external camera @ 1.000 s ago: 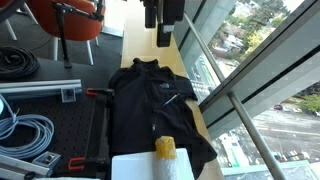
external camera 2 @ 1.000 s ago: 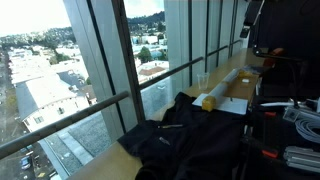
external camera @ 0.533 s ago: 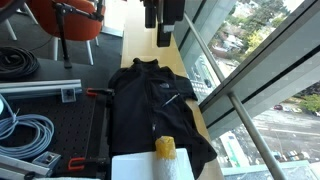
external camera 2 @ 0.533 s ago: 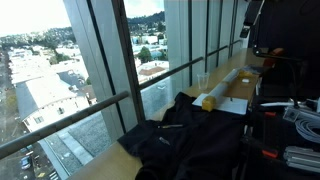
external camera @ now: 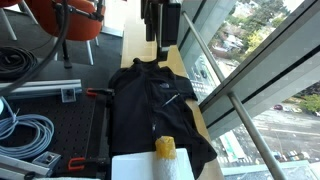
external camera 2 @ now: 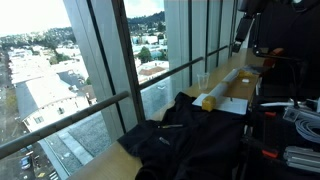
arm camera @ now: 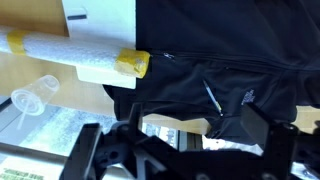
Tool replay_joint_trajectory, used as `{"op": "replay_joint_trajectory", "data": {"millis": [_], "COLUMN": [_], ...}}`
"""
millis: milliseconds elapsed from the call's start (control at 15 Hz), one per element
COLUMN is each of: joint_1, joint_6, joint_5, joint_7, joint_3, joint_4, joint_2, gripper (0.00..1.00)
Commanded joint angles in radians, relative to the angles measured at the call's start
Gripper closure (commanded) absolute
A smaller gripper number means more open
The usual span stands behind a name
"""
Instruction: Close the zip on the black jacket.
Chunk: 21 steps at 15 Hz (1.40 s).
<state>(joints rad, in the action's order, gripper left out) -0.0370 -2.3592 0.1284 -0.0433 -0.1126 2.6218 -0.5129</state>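
The black jacket (external camera: pixel 150 105) lies flat on the wooden counter by the window, collar at the far end. It also shows in the other exterior view (external camera 2: pixel 180 140) and fills the upper right of the wrist view (arm camera: pixel 220 50). The zip (arm camera: pixel 225 62) is a thin dark line across the fabric, with a silvery pull (arm camera: pixel 212 98) near the yellow end of the foam roll. My gripper (external camera: pixel 162 40) hangs open and empty in the air above the collar end, touching nothing. It shows in the other exterior view (external camera 2: pixel 238 42) and at the bottom of the wrist view (arm camera: pixel 175 142), jaws wide apart.
A white foam roll with yellow taped ends (external camera: pixel 165 148) and a white sheet (external camera: pixel 135 165) lie at the jacket's near end. A clear plastic cup (arm camera: pixel 32 95) stands by the window glass. Coiled cables (external camera: pixel 25 135) and a red chair (external camera: pixel 75 20) are beside the counter.
My gripper has moved down a little toward the jacket's collar end. The jacket and the other things have not moved.
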Motion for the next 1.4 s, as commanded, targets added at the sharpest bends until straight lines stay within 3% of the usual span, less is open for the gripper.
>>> {"op": "replay_joint_trajectory", "data": {"millis": [0,267,600,867,1333], "joint_1": [-0.025,-0.009,0.013,-0.024,-0.097], "joint_6": [-0.18,-0.349,-0.46,-0.488,-0.47], "joint_5": [-0.039,-0.032,0.053,0.076,0.051], "joint_7": [-0.04,-0.09,-0.135,-0.137,-0.124], "joint_3": [-0.004,-0.007,0.032,0.099,0.154], "joint_4": [-0.005,-0.041,-0.138,-0.241,-0.385], "joint_2": [0.161,0.379,0.64,0.821,1.005], "gripper": [0.0,0.0,0.0,0.0,0.0]}}
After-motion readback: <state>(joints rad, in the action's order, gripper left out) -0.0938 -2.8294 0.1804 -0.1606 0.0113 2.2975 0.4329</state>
